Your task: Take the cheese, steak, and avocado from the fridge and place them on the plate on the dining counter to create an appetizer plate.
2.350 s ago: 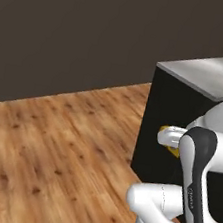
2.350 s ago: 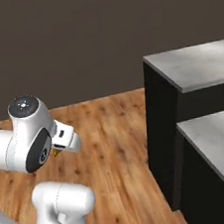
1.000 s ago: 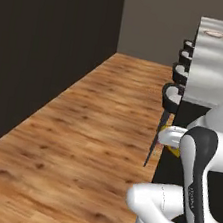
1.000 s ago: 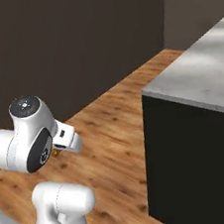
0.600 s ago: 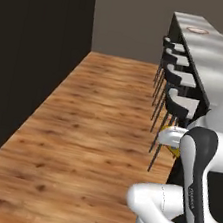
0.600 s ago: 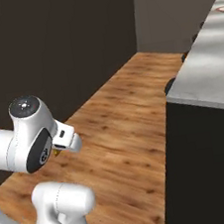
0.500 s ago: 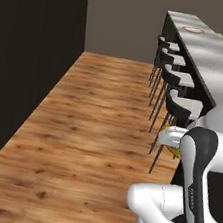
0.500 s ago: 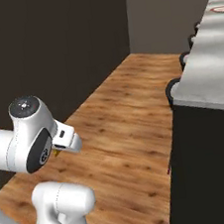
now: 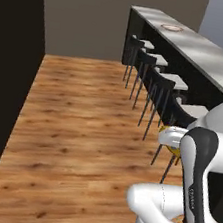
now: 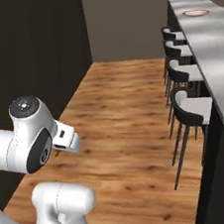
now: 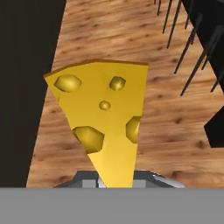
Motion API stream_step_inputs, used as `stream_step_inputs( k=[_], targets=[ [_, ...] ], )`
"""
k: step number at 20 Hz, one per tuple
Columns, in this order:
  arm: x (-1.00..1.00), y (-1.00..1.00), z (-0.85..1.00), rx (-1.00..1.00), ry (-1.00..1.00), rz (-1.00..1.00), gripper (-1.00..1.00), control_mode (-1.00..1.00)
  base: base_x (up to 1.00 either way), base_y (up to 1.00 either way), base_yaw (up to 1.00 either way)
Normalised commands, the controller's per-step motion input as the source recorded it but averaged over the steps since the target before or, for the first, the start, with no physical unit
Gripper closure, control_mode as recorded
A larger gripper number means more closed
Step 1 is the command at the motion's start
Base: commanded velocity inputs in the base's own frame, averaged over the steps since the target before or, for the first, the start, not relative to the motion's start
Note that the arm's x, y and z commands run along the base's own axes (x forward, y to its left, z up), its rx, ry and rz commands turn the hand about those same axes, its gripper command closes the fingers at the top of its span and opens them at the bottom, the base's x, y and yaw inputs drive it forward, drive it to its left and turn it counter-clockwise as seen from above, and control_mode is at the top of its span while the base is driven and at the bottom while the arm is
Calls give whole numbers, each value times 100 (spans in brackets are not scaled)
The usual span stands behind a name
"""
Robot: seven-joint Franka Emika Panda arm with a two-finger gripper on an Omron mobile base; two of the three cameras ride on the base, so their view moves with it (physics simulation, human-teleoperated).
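**Cheese wedge in grip; dining counter and plate ahead**

Item 1. Cheese: a yellow-orange triangular wedge, smooth and waxy, with rounded hole marks pitted across its broad face and a darker orange rind along its wide edge. In the hand view it stands with its narrow point down between the jaws, which pinch it at that tip. The gripper sits tucked close to the arm's white elbow in the left base view, a sliver of yellow showing beneath it; in the right base view the gripper shows the same yellow fleck at its underside.

Item 2. Floor: warm brown wood planks with visible grain and darker knots, running crosswise from side to side, bordered on one side by a flat matt black wall.

Item 3. Stools: a row of four, with thin black legs, curved black backrests and flat pale grey seats, drawn up against the counter's base.

Item 4. Dining counter: long and straight, its top pale grey and faintly marbled, over a black base.

Item 5. Plate: round and flat, with a red-orange rim and whitish middle, lying on the counter top near its far end; also seen in the left base view.
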Motion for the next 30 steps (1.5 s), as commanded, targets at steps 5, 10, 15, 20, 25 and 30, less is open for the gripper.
stream_step_inputs(
  k=[5,10,15,20,25,30],
  targets=[
    [0,0,0,0,0,0,100,100,98,100,-44],
    [0,0,0,0,0,0,100,100,98,100,-44],
    [0,0,0,0,0,0,100,100,98,100,-44],
    [0,0,0,0,0,0,100,100,96,100,-44],
    [0,0,0,0,0,0,100,100,94,100,-43],
    [0,0,0,0,0,0,100,100,81,100,-41]
  ],
)
